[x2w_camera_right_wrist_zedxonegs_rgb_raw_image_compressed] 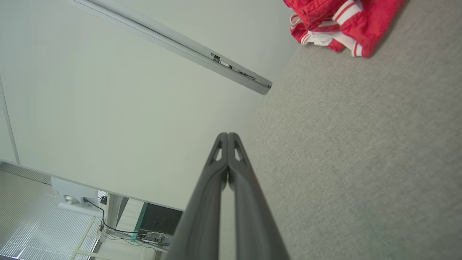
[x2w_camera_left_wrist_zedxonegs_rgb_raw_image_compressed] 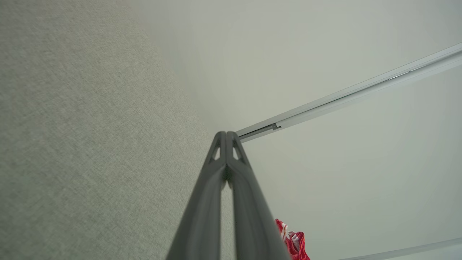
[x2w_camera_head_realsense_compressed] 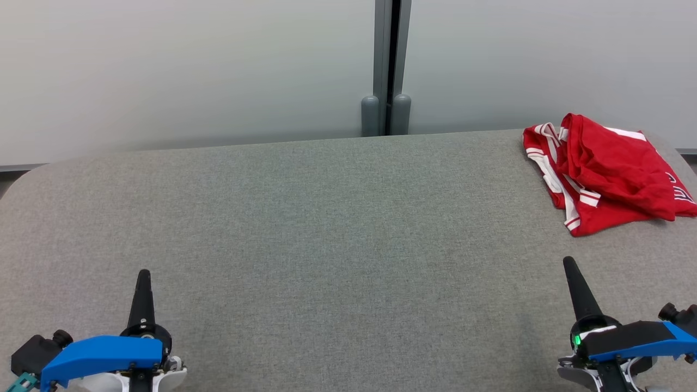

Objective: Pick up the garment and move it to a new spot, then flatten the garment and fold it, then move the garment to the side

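Note:
A red garment [x2w_camera_head_realsense_compressed: 607,169] with white stripes lies crumpled at the far right of the grey table [x2w_camera_head_realsense_compressed: 326,228], close to the back edge. The right wrist view has the garment [x2w_camera_right_wrist_zedxonegs_rgb_raw_image_compressed: 339,25] at its top right, and a corner of it [x2w_camera_left_wrist_zedxonegs_rgb_raw_image_compressed: 294,242] peeks out beside my fingers in the left wrist view. My left gripper [x2w_camera_head_realsense_compressed: 143,274] rests shut at the near left, holding nothing. My right gripper [x2w_camera_head_realsense_compressed: 568,262] is shut and empty at the near right, a short way in front of the garment. In both wrist views the fingertips [x2w_camera_left_wrist_zedxonegs_rgb_raw_image_compressed: 226,134] [x2w_camera_right_wrist_zedxonegs_rgb_raw_image_compressed: 227,135] press together.
A pale wall with a vertical grey post [x2w_camera_head_realsense_compressed: 386,71] runs just behind the table. The table's left corner [x2w_camera_head_realsense_compressed: 32,174] is rounded. In the right wrist view a desk with cables [x2w_camera_right_wrist_zedxonegs_rgb_raw_image_compressed: 144,231] stands on the floor beyond.

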### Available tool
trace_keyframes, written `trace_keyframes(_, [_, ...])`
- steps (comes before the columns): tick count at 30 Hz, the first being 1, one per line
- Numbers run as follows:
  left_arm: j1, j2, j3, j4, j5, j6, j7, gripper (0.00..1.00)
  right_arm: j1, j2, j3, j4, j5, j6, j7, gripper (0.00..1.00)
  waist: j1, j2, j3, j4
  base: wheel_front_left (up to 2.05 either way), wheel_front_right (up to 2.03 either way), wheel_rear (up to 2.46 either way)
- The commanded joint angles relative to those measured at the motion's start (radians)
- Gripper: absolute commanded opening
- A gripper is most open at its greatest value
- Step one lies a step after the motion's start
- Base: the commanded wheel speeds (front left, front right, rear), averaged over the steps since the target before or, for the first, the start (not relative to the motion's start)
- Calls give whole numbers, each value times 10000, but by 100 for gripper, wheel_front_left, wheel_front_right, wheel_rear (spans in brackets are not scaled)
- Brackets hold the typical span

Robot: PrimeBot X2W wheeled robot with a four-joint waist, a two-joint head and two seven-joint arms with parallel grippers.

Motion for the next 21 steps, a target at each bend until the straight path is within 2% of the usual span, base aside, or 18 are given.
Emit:
trace_keyframes(1, [-194, 34, 74, -106, -278, -80, 83, 0, -254, -17, -64, -53, 300, 3, 72, 0, 0, 0, -5, 10, 0, 0, 0])
trace_keyframes(8, [-293, -10, 135, -101, -1289, -116, 354, 0, -257, -17, -148, -2, 1378, 3, 243, 0, 0, 0, -42, 76, 0, 0, 0])
trace_keyframes(21, [-374, -64, 191, -95, -2369, -157, 624, 0, -290, -18, -237, 53, 2519, 3, 427, 0, 0, 0, -85, 154, 0, 0, 0])
